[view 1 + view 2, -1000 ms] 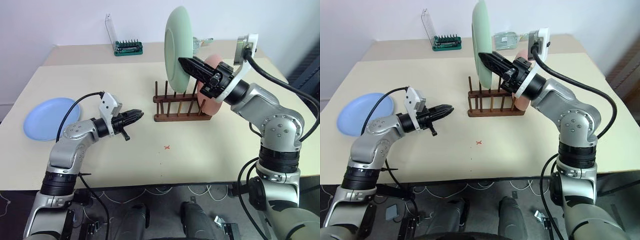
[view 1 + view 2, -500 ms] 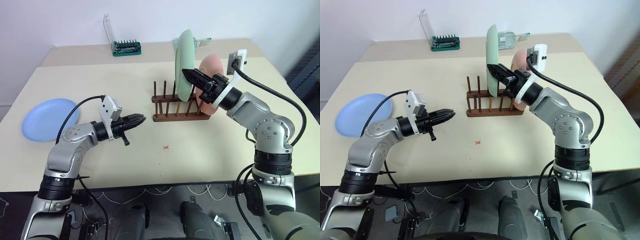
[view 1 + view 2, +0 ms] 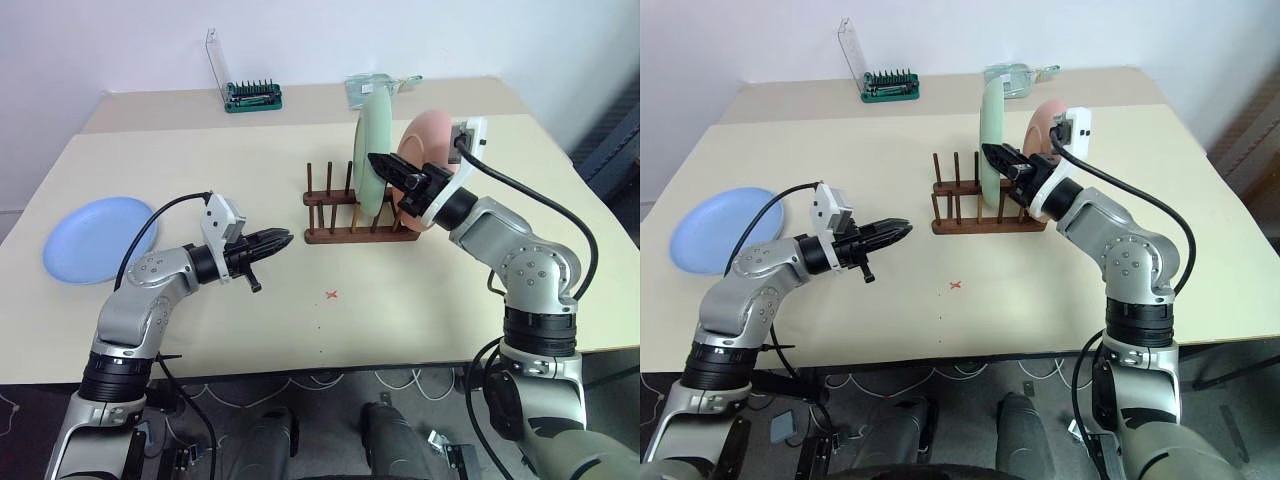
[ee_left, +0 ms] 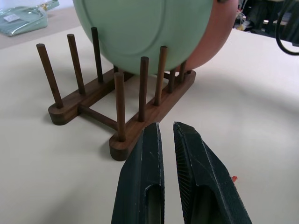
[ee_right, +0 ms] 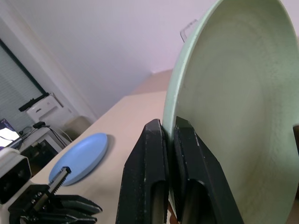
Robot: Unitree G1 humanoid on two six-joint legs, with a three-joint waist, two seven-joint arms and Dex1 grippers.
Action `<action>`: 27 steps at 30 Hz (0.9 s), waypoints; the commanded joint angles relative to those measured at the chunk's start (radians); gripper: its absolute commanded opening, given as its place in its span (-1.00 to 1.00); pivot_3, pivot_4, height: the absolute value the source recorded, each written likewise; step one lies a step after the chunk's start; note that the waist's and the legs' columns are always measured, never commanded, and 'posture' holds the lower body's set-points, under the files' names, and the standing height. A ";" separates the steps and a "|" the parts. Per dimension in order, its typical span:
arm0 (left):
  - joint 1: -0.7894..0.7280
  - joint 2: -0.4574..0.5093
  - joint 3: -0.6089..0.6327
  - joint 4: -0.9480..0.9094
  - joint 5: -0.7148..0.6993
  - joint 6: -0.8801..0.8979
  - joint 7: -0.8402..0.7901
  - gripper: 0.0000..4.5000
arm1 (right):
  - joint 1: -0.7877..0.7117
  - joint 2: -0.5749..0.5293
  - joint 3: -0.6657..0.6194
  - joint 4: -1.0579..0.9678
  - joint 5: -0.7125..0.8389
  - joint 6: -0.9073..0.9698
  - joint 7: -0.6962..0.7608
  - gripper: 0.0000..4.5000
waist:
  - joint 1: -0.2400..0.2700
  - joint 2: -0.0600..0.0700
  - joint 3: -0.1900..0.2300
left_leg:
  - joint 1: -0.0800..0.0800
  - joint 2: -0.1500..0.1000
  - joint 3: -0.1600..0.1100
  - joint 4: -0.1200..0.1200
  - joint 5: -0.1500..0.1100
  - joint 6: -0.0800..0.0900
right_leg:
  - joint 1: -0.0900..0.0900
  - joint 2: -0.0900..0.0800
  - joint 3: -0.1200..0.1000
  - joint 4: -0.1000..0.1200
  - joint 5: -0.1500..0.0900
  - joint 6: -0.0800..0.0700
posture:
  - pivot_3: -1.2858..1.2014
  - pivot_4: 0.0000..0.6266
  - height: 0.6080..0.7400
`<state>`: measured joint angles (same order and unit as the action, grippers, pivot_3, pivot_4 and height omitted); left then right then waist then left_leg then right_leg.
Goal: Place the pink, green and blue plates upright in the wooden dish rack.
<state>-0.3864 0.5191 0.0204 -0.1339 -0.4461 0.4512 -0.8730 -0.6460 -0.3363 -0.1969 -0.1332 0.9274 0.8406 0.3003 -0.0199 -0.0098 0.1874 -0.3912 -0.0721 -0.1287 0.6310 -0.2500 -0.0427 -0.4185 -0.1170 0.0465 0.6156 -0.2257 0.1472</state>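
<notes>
— Green plate (image 3: 374, 148): how does it look?
— Pale mint, round, matte, standing on edge among the pegs of the wooden dish rack (image 3: 360, 212), its faces turned left and right, just left of the upright pink plate (image 3: 428, 135).
— Grippers?
— Right gripper (image 3: 381, 165) pinches its rim; left gripper (image 3: 283, 239) is closed, empty. Blue plate (image 3: 98, 238) lies flat, far left.

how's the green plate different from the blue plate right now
The green plate stands on edge among the pegs of the wooden dish rack; the blue plate lies flat on the table. The right gripper pinches the green plate's rim; nothing touches the blue one. Both are plain round plates.
</notes>
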 commanded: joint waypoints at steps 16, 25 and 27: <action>-0.020 0.003 0.031 -0.013 -0.028 0.029 0.026 -0.81 | -0.080 -0.197 0.147 -0.184 -0.249 -0.116 0.144 0.66 | 0.000 0.000 0.000 | 0.000 0.000 0.001 0.000 0.000 0.000 | 0.000 0.000 0.000 0.000 0.000 0.000 | 0.03 -0.52 1.00; -0.072 0.002 0.101 0.036 -0.038 0.079 0.129 0.19 | -0.138 -0.410 0.305 -0.180 -0.607 -0.379 0.315 0.68 | 0.003 -0.001 0.000 | 0.000 0.000 0.001 0.000 0.000 0.000 | 0.000 0.000 0.000 -0.001 0.000 0.000 | 0.03 -0.52 1.00; -0.086 0.014 0.158 0.057 -0.016 0.076 0.200 0.67 | -0.168 -0.408 0.347 -0.178 -0.648 -0.433 0.364 0.68 | 0.001 -0.001 0.001 | 0.000 0.000 0.001 0.000 0.000 0.000 | 0.000 0.000 0.000 -0.001 0.000 0.000 | 0.03 -0.52 1.00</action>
<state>-0.4458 0.5160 0.1159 -0.0768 -0.4693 0.5353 -0.7266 -0.7732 -0.7433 0.1286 -0.2867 0.3239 0.4763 0.6260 -0.0185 -0.0108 0.1879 -0.3916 -0.0719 -0.1273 0.6312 -0.2500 -0.0427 -0.4186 -0.1170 0.0464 0.6146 -0.2258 0.1474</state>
